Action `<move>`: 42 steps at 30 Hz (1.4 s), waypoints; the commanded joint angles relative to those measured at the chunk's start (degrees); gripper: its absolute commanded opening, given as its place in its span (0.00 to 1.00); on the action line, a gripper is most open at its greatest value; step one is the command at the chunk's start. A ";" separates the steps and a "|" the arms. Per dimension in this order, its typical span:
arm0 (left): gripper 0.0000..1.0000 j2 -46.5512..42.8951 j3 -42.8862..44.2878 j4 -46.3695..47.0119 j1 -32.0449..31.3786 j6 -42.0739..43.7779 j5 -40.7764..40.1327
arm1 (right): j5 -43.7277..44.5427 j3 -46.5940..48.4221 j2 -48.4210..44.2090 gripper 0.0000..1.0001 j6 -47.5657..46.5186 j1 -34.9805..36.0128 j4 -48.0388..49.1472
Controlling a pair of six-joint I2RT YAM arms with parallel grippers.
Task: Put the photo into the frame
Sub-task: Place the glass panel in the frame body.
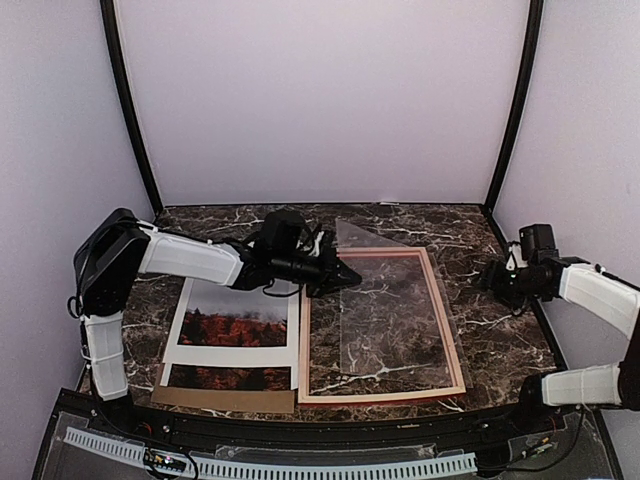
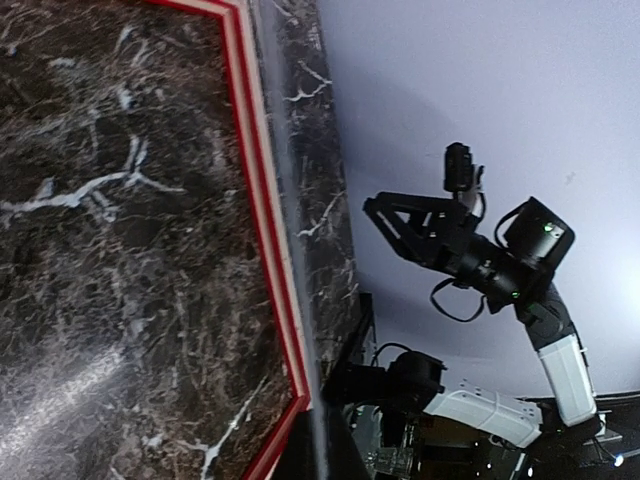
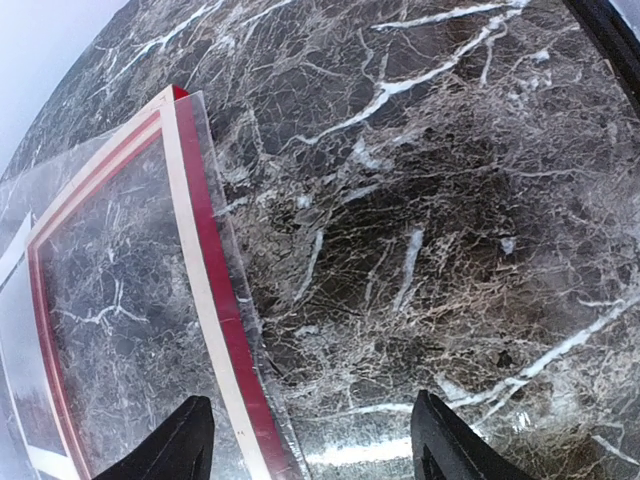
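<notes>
Left gripper [image 1: 349,273] clenches the clear sheet [image 1: 385,250] (tilted), the frame [image 1: 447,320] beneath; right gripper [image 3: 310,425] gapes empty beside it.

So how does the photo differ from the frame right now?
The photo lies on the left, partly covered by a white mat; the frame lies on the right, empty, marble showing through. The frame is the larger, and a clear sheet sits askew over it. Both lie flat.

Soft, even overhead light, fairly bright; the walls read lilac. The glossy counter [image 1: 490,330] shows white sheen at 7 o'clock in the left wrist view and at 6 o'clock in the right wrist view, where lens distortion bows the frame [image 3: 222,300]. The clear sheet [image 1: 380,250] looks faintly hazy.
</notes>
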 commanded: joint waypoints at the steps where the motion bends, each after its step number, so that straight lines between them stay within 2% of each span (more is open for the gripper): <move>1: 0.00 -0.65 -1.16 -3.42 0.70 5.37 -2.63 | -3.66 -1.05 1.25 0.68 -1.53 -0.20 3.89; 10: 0.00 -1.04 -2.92 -8.52 1.05 9.29 -5.98 | -3.58 -1.95 3.49 0.75 -2.23 2.90 5.41; 14: 0.00 -1.72 -3.81 -9.68 1.26 10.19 -7.36 | -3.07 -1.90 3.93 0.90 -2.26 4.03 5.67; 19: 0.00 -2.08 -4.63 -10.86 2.14 11.09 -7.24 | -2.81 -1.86 5.07 0.96 -2.40 5.11 5.89; 42: 0.00 -3.59 -6.93 -13.39 3.10 12.87 -8.18 | -3.23 -2.92 8.11 0.96 -1.83 6.73 8.04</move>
